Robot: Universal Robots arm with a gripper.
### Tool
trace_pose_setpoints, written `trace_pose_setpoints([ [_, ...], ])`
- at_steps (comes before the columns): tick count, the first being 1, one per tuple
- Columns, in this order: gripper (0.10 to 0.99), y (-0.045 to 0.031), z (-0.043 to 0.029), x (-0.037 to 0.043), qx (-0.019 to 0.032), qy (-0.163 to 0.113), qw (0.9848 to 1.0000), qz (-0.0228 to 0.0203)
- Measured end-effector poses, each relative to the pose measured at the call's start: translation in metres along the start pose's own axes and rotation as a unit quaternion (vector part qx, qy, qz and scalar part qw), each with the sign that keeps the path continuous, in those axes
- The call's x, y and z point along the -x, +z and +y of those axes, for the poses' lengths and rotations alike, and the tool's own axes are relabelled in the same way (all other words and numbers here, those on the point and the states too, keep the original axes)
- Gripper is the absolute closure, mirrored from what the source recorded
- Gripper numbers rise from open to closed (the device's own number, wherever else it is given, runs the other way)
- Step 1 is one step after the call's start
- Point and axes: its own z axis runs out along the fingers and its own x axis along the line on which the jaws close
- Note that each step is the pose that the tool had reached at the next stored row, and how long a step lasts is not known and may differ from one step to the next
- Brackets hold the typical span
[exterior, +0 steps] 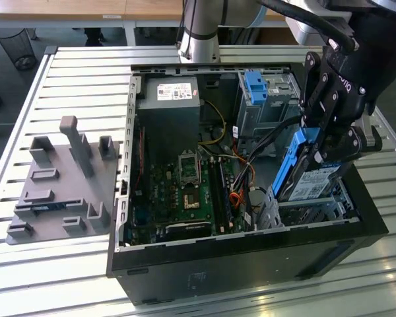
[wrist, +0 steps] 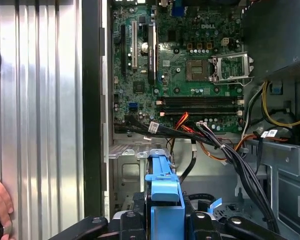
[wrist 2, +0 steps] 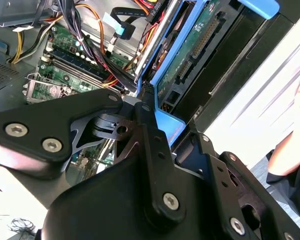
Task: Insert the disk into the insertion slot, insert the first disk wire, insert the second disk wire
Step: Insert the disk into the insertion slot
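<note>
gripper (exterior: 321, 146) clamps disk (exterior: 315, 182) between fingers, steeply tilted over insertion slot (exterior: 302, 213)

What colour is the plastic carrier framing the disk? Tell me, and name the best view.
Bright blue. The carrier around the disk shows best in the exterior view.

A: What lies on the slatted metal table (exterior: 86, 72)?
B: We see the open black computer case (exterior: 251, 261) mid-table, the grey plastic fixture plate (exterior: 59, 188) apart on the exterior view's left.
A: Inside the case?
B: The green motherboard (exterior: 185, 191) on the floor, the grey boxy power supply (exterior: 168, 122) behind it. On the exterior view's right: the tall grey metal cage (exterior: 247, 115) behind, the low perforated silver insertion slot (exterior: 310, 211) in front, the blue-framed silver disk (exterior: 317, 181) tilted above it in the grasp of the black gripper (exterior: 325, 158).
</note>
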Motion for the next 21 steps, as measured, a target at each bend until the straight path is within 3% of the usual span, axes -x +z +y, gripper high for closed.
trace_pose_setpoints([
  [21, 0.722, 0.0118, -0.0001, 0.0, 0.0, 0.0, 1.0, 0.0001],
])
